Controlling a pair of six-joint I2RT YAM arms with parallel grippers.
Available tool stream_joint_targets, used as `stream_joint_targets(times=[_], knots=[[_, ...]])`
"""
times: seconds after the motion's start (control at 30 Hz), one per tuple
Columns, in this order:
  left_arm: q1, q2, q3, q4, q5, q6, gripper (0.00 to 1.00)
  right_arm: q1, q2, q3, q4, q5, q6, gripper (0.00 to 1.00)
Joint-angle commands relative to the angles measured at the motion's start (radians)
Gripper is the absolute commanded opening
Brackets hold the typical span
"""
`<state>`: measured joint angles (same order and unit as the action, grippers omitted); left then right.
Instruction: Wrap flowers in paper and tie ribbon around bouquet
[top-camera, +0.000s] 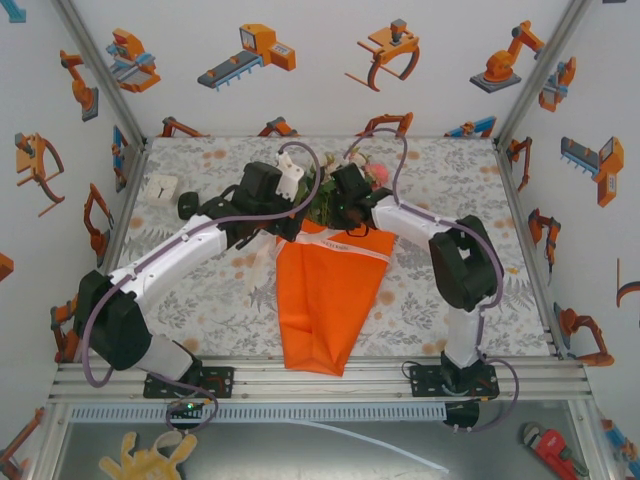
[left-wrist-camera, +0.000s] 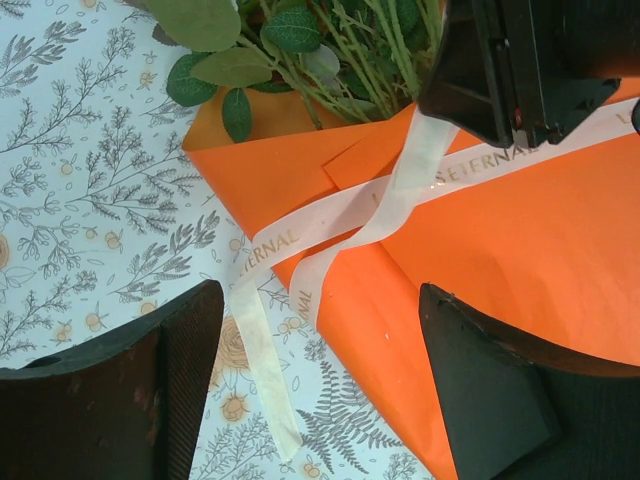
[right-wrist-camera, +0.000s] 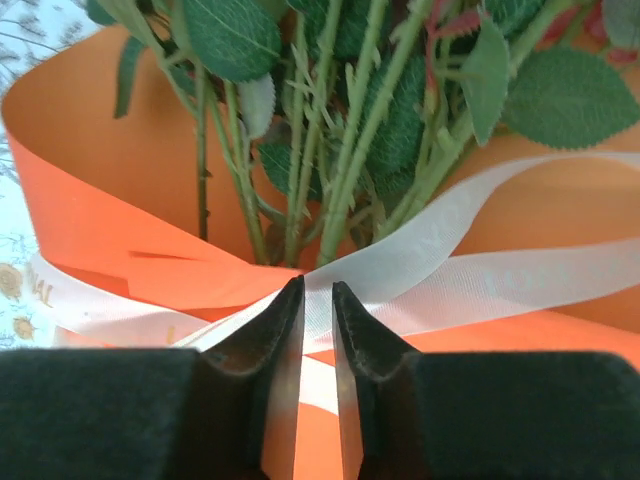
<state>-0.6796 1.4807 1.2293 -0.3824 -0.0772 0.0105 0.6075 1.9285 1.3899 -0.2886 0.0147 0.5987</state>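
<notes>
The right hand (right-wrist-camera: 318, 290) has its fingers pressed almost together at the neck of the bouquet (top-camera: 335, 270), and they appear to pinch the ribbon (left-wrist-camera: 330, 215) right where its two strands cross over the paper (left-wrist-camera: 500, 250). The left hand (left-wrist-camera: 320, 300) hovers spread wide and holding nothing, above the side of the bouquet where a loose ribbon tail trails off onto the tabletop (left-wrist-camera: 90, 200). The ribbon looks crossed rather than knotted, so I judge the main risk to be slip: a pull that is too hard or off-line could drag the band down the cone toward its narrow end, or draw the free tail through the crossing. The paper's overlapped flap lies under that crossing, and slack there could let the wrap spring open. The pinching tips sit against the paper, so they could catch and crease or tear it, and the stems of the flowers (right-wrist-camera: 340, 150) crowd just beyond them. Both hands are close together at the bouquet's neck, so a careless reach by the spread one could knock the other. Bare tabletop lies on both sides of the bouquet, with the enclosure walls (top-camera: 100, 60) well apart from it, but its narrow end lies near the tabletop's front edge, leaving little room that way
</notes>
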Motion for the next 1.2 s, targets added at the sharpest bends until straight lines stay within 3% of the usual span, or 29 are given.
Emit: stream_joint_targets(times=[0.0,0.07,0.23,0.27,0.3,0.4,0.5,0.77,1.0,1.17], knots=[[0.005,-0.011,-0.025,0.027,0.017,-0.004,0.74,0.003,-0.039,0.021,-0.037,0.061,0.001,0.09],[0.005,-0.014,-0.037,0.039,0.023,-0.004,0.74,0.003,-0.067,0.012,-0.033,0.07,-0.001,0.0],[0.005,-0.016,-0.042,0.038,0.029,-0.004,0.75,0.003,-0.128,-0.004,-0.036,0.082,-0.011,0.0],[0.005,-0.017,-0.046,0.037,0.033,-0.004,0.75,0.003,-0.132,-0.004,-0.04,0.068,-0.009,0.04],[0.005,-0.023,-0.051,0.041,0.034,-0.004,0.76,0.006,-0.132,-0.003,-0.049,0.054,0.005,0.18],[0.005,-0.045,-0.073,0.064,0.011,-0.015,0.77,0.048,-0.125,-0.023,-0.014,0.044,0.033,0.27],[0.007,-0.083,-0.108,0.1,-0.038,-0.042,0.8,0.1,-0.097,-0.007,-0.006,0.095,-0.089,0.32],[0.021,-0.152,-0.183,0.154,-0.05,-0.082,0.83,0.156,-0.018,0.099,-0.13,0.015,-0.556,0.42],[0.025,-0.151,-0.188,0.148,-0.05,-0.083,0.84,0.164,0.053,0.178,-0.187,0.103,-0.644,0.44],[0.031,-0.145,-0.185,0.146,-0.051,-0.081,0.85,0.164,0.08,0.191,-0.203,0.062,-0.659,0.44]])
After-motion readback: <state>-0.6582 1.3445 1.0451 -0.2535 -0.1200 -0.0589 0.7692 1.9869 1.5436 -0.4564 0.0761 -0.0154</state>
